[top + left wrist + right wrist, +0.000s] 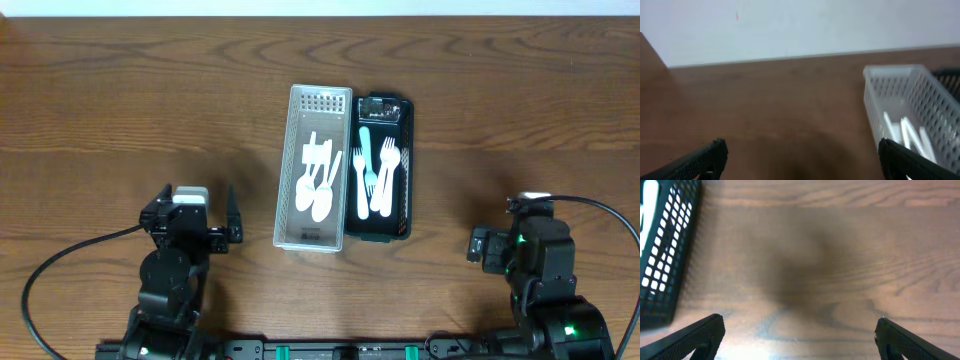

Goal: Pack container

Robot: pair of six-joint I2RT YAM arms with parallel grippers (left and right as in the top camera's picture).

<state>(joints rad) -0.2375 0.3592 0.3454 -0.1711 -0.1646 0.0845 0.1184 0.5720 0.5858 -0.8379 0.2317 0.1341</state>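
Overhead, a white basket [283, 170] holding spoons [318, 195] is sitting against a black basket [408, 170] holding forks [375, 178], mid-table [120, 100]. The left gripper [802, 155] and right gripper [800, 327] are hovering wide apart, gripping nothing.

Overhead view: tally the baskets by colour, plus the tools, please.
White basket: 1
Black basket: 1
Tools, both open and empty: 2, the left tool and the right tool
Total: 4
The cutlery lying in both baskets is too small to count reliably.
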